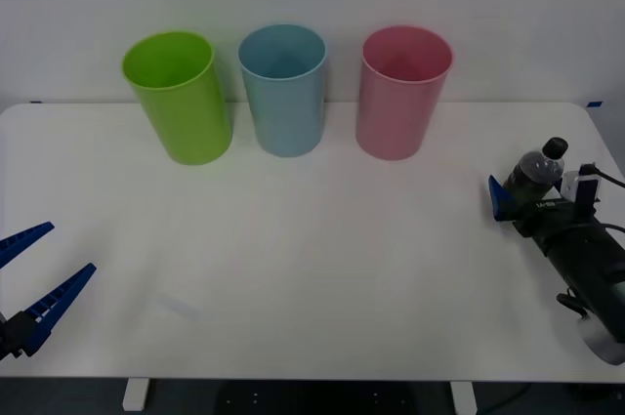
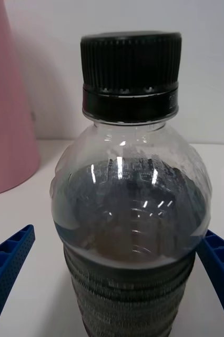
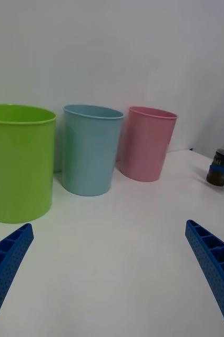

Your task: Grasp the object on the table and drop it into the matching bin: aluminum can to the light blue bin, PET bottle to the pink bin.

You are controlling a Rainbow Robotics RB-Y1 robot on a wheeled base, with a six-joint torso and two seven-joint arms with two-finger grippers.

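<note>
Front view: at the right edge of the frame we see the right tool [image 1: 532, 198] on the white tabletop [image 1: 322, 269], its 2 blue fingers [image 2: 7, 263] around the upright PET bottle [image 1: 536, 173], one finger not quite touching. Our left tool [image 1: 34, 283] rests wide open and empty at lower left. Pink bin [image 1: 400, 93] stands upper center-right, beside the light blue bin [image 1: 284, 90].

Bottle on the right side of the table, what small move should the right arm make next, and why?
Probably close the right pincer on the bottle. Its blue fingers sit open on either side of the bottle's body, which stands upright on the table, so squeezing shut comes before any lift toward the pink bin.
</note>
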